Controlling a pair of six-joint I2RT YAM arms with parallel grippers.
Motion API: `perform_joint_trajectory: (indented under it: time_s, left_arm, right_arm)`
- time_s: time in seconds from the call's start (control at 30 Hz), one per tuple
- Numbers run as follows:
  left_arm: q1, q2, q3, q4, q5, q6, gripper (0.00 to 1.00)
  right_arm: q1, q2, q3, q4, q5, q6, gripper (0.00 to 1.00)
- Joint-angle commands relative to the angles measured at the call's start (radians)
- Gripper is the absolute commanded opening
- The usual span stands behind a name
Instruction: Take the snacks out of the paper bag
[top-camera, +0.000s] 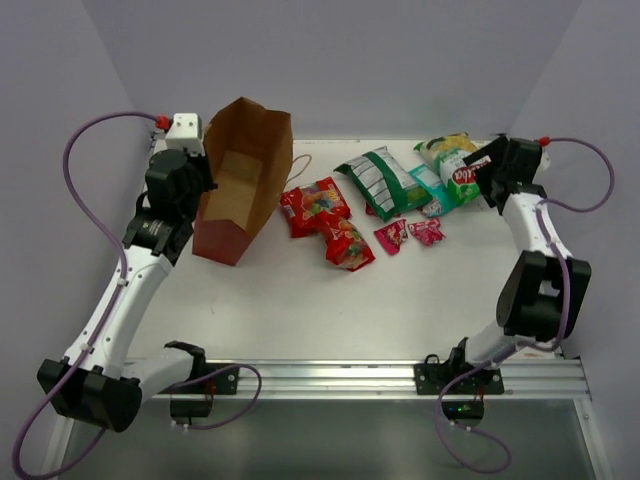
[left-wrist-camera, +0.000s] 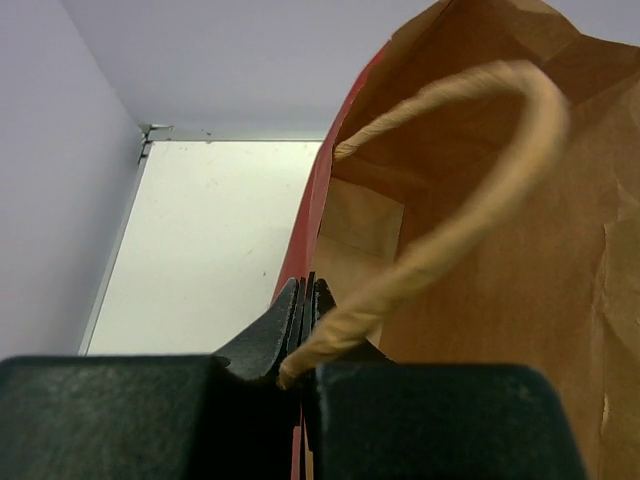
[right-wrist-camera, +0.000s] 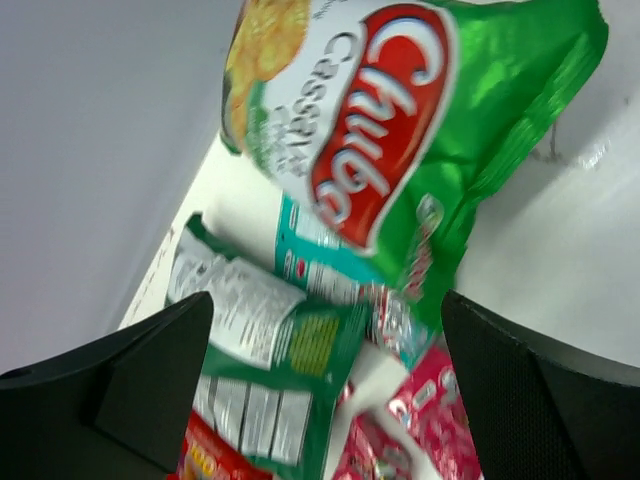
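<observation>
The paper bag is sitting at ten o'clock on the table, with the left gripper clamping its rim beside the string handle. The snacks are lying from centre toward two o'clock. There the right gripper is hanging over the chip bag, jaws spread wide.

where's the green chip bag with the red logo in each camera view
top external: upper right, the chip bag at the right end of the row of packets.
left wrist: not in it; only the paper bag shows.
right wrist: upper centre, the chip bag fills the top.
shared landmark: the green-and-white packet near it, seen in top external and right wrist.
</observation>
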Motion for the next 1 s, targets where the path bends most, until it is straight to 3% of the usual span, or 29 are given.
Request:
perform_joint_trajectory:
  time_s: [0.0, 0.3, 0.5, 0.7, 0.77, 0.8, 0.9, 0.97]
  left_arm:
    - [0.051, 0.039, 0.092, 0.0, -0.005, -0.07, 0.0]
    - [0.232, 0.218, 0.21, 0.011, 0.179, -0.147, 0.0]
    - [0.327, 0.323, 0.226, 0.04, 0.34, -0.216, 0.0]
    - [0.377, 0.399, 0.244, 0.028, 0.388, -0.191, 0.02]
    - [0.383, 0.41, 0.262, 0.002, 0.382, -0.176, 0.23]
    - [0.384, 0.409, 0.267, -0.012, 0.381, -0.173, 0.44]
    - [0.387, 0.389, 0.272, -0.035, 0.359, -0.161, 0.72]
    - [0.387, 0.367, 0.284, -0.052, 0.351, -0.153, 0.82]
  right_arm:
    - [0.034, -0.208, -0.104, -0.059, 0.007, -0.025, 0.99]
    - [0.18, -0.642, -0.357, -0.092, -0.091, -0.079, 0.99]
    - [0.203, -0.792, -0.416, -0.119, -0.218, -0.136, 0.99]
    - [0.205, -0.871, -0.46, -0.12, -0.264, -0.177, 0.99]
    - [0.205, -0.866, -0.459, -0.125, -0.272, -0.19, 0.99]
    - [0.206, -0.865, -0.453, -0.128, -0.28, -0.193, 0.99]
    - [0.209, -0.858, -0.428, -0.14, -0.287, -0.21, 0.99]
    - [0.214, -0.858, -0.416, -0.152, -0.28, -0.22, 0.99]
